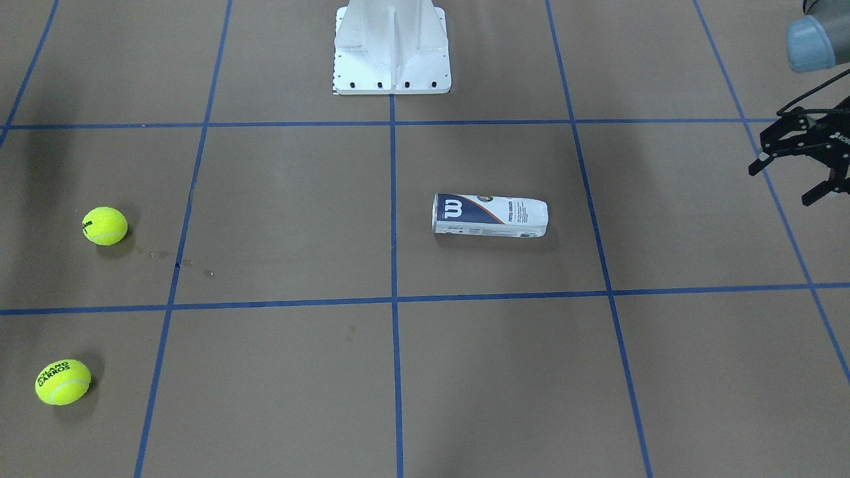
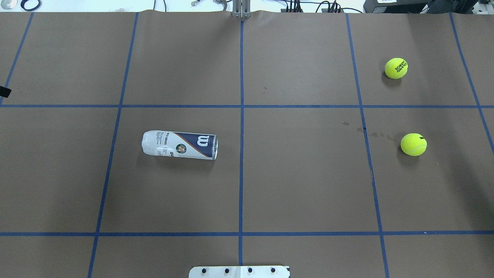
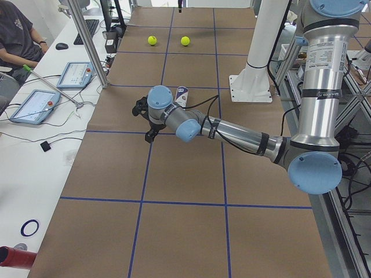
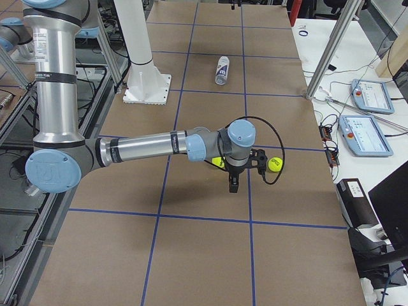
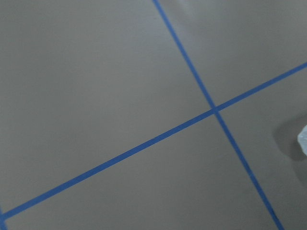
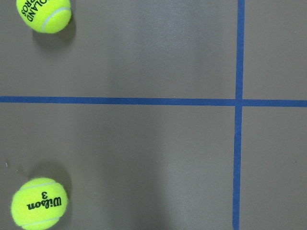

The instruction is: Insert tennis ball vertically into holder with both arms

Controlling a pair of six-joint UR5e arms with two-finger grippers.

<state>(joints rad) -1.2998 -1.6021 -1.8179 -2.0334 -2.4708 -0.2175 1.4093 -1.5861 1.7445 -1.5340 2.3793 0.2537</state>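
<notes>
The holder (image 1: 490, 216) lies on its side on the brown table, empty, its open end toward the table's centre line; it also shows in the overhead view (image 2: 179, 144). Two yellow tennis balls (image 1: 104, 226) (image 1: 63, 382) rest far off on the robot's right side, both also in the right wrist view (image 6: 39, 203) (image 6: 44, 14). My left gripper (image 1: 787, 180) hovers open and empty beyond the holder's closed end, well apart from it. My right gripper (image 4: 247, 173) hangs over the table near the balls; it is open.
The white pedestal (image 1: 392, 46) stands at the robot's edge in the middle. Blue tape lines grid the table. An operator (image 3: 14, 35) sits at a side desk with tablets (image 3: 32, 105), and a metal post (image 3: 87, 43) stands at that table edge.
</notes>
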